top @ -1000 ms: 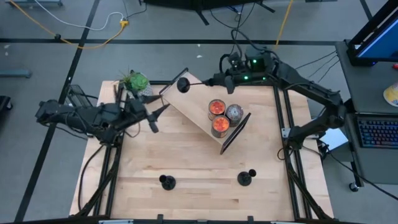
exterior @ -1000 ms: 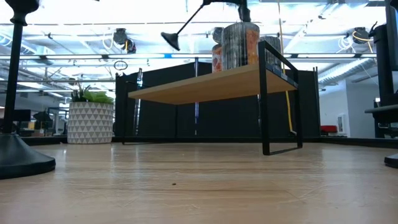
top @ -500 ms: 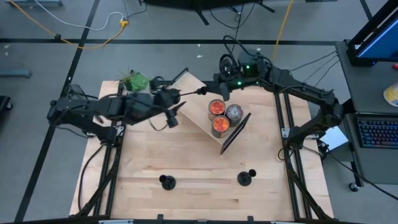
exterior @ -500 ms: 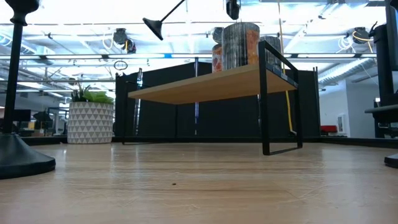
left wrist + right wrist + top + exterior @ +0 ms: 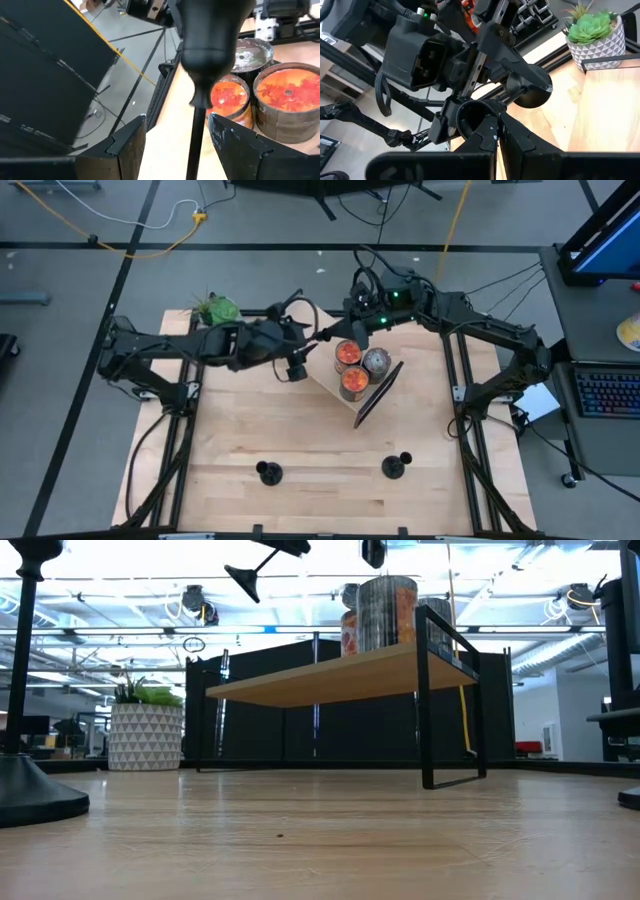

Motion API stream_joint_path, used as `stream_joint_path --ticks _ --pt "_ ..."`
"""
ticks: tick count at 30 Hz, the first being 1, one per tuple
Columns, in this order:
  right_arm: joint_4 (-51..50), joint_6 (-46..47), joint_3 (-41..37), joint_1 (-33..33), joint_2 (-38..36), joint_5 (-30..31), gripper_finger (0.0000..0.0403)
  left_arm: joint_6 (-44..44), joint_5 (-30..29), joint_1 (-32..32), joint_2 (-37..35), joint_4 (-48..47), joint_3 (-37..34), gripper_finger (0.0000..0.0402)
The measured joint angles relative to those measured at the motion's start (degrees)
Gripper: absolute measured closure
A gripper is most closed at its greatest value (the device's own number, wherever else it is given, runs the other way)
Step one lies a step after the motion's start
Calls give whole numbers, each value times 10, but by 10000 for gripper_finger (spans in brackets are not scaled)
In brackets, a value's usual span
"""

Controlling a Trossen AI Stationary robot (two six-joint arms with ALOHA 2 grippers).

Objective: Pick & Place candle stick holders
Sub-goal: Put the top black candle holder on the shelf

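Back half of the bench (image 5: 230, 430) is pretty crowded right now. Both arms meet over the back end of the little wooden shelf (image 5: 322, 372), the left gripper (image 5: 296, 366) and right gripper (image 5: 352, 330) close together, with a candle stick holder (image 5: 212, 40) held up in the air between them, so nothing else fits through there. Three cans (image 5: 357, 366) fill the shelf's other end, and the potted plant (image 5: 216, 311) blocks the back-left corner. Up front it's wide open: only two candle stick holders (image 5: 268, 472) (image 5: 395, 467) standing well apart, with loads of bare wood between and around them.
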Motion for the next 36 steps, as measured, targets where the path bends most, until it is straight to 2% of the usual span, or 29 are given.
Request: stream_joint_path --ticks 6,10,23,36 --pt "-8 -2 0 0 8 1 403 -8 11 6 0 5 0 176" --pt "-13 -5 -1 0 14 1 403 -10 40 7 0 10 0 181" --pt "-4 -6 0 0 31 -2 403 -16 113 25 0 9 0 272" --pt "7 -4 0 0 29 -5 403 -15 138 35 0 11 0 344"
